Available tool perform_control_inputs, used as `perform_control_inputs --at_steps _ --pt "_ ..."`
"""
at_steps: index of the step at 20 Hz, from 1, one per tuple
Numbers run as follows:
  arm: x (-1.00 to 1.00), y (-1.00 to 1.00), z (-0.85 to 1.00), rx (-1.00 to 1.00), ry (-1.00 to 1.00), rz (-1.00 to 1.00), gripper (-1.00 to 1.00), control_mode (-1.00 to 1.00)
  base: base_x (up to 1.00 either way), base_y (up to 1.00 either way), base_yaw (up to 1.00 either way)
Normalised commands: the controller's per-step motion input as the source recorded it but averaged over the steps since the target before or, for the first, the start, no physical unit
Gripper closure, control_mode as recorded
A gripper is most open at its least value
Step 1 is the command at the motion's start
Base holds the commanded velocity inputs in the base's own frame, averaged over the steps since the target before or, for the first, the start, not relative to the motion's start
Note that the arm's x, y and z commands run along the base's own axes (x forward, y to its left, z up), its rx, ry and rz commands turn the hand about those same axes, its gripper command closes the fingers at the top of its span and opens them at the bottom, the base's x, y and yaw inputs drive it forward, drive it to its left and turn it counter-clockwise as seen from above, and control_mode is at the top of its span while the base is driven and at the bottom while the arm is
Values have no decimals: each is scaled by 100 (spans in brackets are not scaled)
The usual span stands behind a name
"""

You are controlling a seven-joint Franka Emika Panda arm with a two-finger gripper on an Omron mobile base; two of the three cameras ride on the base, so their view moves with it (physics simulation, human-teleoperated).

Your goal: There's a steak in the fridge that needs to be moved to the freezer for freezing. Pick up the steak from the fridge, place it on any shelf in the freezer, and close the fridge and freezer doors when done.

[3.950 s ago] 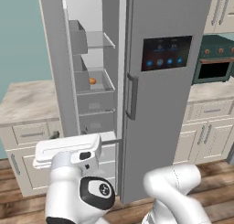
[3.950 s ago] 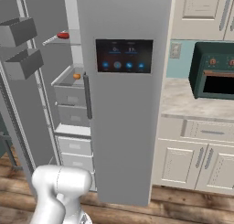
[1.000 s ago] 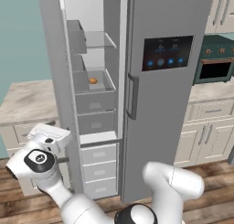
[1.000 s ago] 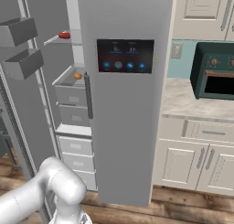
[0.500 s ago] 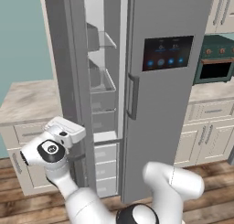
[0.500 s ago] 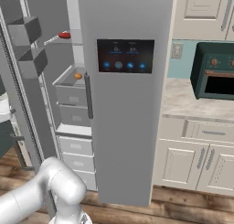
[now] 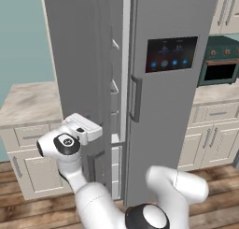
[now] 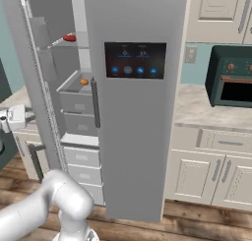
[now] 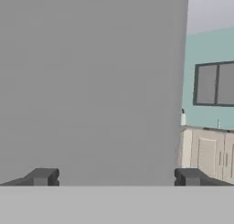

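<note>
The freezer's plain grey door (image 7: 79, 60) stands partly swung in, leaving a narrow gap to the shelves (image 7: 114, 88). In the hand view my gripper (image 9: 115, 177) is open, its fingertips (image 9: 41, 176) spread wide right at the door's flat outer face (image 9: 91, 81), with nothing between them. My hand (image 7: 83, 128) sits about midway up that door, above its handle. The red steak (image 8: 69, 38) lies on an upper freezer shelf, above a bin holding a small orange item (image 8: 84, 81). The fridge door (image 8: 133, 112) with the dark blue-lit panel (image 7: 172, 54) is shut.
Beige cabinets and a stone counter (image 7: 25, 102) flank the appliance on the left, close behind my hand. At the right are another counter (image 8: 206, 107), beige drawers and a teal oven (image 8: 231, 82). The floor is wood (image 8: 197, 220). A window (image 9: 214, 83) shows past the door's edge.
The freezer door has swung far towards shut, from wide open to a narrow gap. My hand has followed it rightwards, staying against its outer face. The fridge door stays shut.
</note>
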Motion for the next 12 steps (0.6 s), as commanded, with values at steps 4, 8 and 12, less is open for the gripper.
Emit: perform_control_inputs --at_steps 4,8,12 --pt "11 -68 6 13 0 0 -100 -100 0 0 0" --pt "21 -63 6 14 0 0 -100 -100 0 0 0" --pt "39 -42 3 11 0 0 -100 -100 0 0 0"
